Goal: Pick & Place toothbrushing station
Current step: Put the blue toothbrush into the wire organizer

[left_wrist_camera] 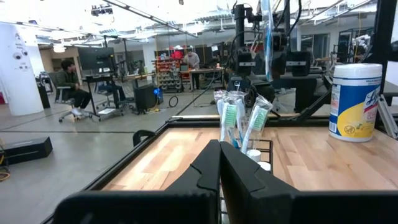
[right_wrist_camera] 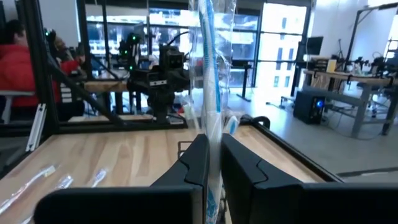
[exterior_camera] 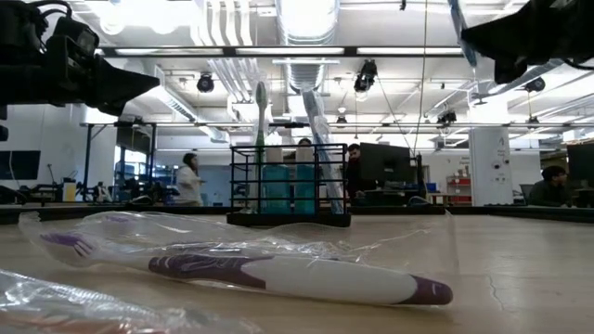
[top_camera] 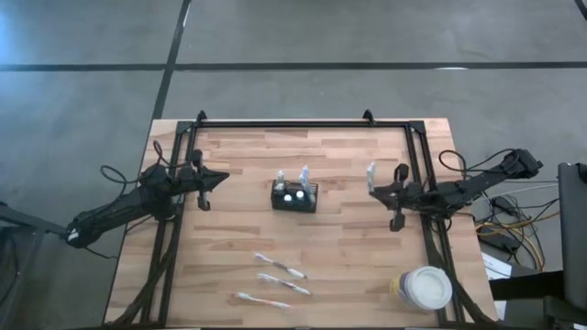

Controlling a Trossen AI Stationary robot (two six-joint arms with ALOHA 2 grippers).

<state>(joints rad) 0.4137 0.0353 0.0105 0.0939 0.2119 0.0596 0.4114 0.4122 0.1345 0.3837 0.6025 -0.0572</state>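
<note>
The right gripper (top_camera: 373,176) is hovering over the right half of the wooden table (top_camera: 348,247), its fingers (right_wrist_camera: 198,163) pressed together on a wrapped toothbrush (right_wrist_camera: 209,81) that is standing upright between them in clear plastic. In the high view that toothbrush is showing as a pale sliver at the gripper's tip. The caddy (top_camera: 293,196) is sitting to this gripper's left, toward the middle of the table and well apart from it, with the two not touching. In the right wrist view only a dark wire corner of the caddy (right_wrist_camera: 184,147) is peeking out just past the fingers.

The left gripper (top_camera: 215,181) is waiting over the left side of the table, its fingers (left_wrist_camera: 208,165) closed with nothing between them. The caddy is lying to its right, ahead of its fingertips and apart from them; in the left wrist view the caddy (left_wrist_camera: 264,147) is appearing straight beyond the closed fingers, holding two wrapped toothbrushes (left_wrist_camera: 231,118) that are leaning upright.

The caddy is thus standing between the two grippers, somewhat nearer the left one. Three more wrapped toothbrushes (top_camera: 280,267) are lying flat nearer the table's front edge, away from both grippers. A round white wipes tub (top_camera: 426,288) is standing at the front right corner, nearer the front edge than the right gripper.
</note>
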